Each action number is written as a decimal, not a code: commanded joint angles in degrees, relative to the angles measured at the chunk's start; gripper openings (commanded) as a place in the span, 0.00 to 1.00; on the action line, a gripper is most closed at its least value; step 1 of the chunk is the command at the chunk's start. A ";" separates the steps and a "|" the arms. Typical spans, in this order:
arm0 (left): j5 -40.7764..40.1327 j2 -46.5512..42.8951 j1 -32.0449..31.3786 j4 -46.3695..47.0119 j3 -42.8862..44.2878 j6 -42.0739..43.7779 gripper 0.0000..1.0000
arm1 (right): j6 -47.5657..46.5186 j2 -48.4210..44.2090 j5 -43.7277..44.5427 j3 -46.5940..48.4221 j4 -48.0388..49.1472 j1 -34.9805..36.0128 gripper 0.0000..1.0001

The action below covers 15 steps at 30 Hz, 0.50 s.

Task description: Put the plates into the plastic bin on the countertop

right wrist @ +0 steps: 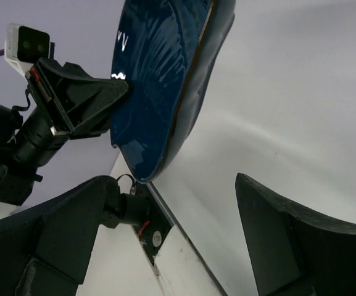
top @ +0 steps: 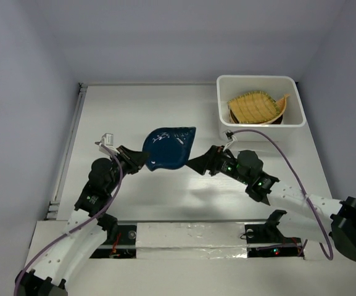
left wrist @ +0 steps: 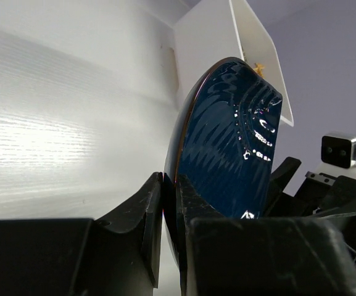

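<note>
Your left gripper (top: 137,161) is pinched tight on the navy plate (top: 168,147), both fingers pressed onto its left rim. In the left wrist view that gripper (left wrist: 168,185) has one finger on each face of the plate (left wrist: 227,142), with the rim wedged deep in the narrow gap between them. The plate stands on edge from that camera, glossy blue face to the right, and the white bin (left wrist: 208,37) is beyond it.

From above, the plate hangs mid-table between your two arms and looks lifted off the countertop (top: 165,197), with a soft shadow below it.

Your right gripper (top: 197,164) is spread wide and holds nothing. From above, its tips sit just beside the plate's right edge. In the right wrist view the gripper (right wrist: 171,185) shows two black fingers far apart, and the plate (right wrist: 159,80) hangs ahead of and above the gap. Neither finger touches it there.

The bin (top: 221,111) sits at the far right corner of the countertop, well apart from the navy plate. Inside it a yellow ribbed dish (top: 255,106) lies on top, with a darker rim peeking out underneath. You cannot tell what is under that.
</note>
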 commanded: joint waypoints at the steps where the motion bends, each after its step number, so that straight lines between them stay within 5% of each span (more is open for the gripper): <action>1: 2.29 -0.32 -0.15 10.83 2.61 -2.53 0.00 | -0.95 -1.32 2.77 0.96 3.55 0.63 0.91; 9: 5.46 0.83 -0.15 12.51 2.25 -2.71 0.00 | -2.27 8.87 6.20 6.32 7.50 0.63 0.89; 12: 7.13 0.74 -0.15 11.72 2.25 -2.36 0.00 | -1.75 13.00 5.85 8.96 10.30 0.63 0.83; 15: 8.27 0.30 -0.15 10.49 2.25 -1.39 0.00 | -0.61 15.99 6.64 10.89 12.15 0.63 0.64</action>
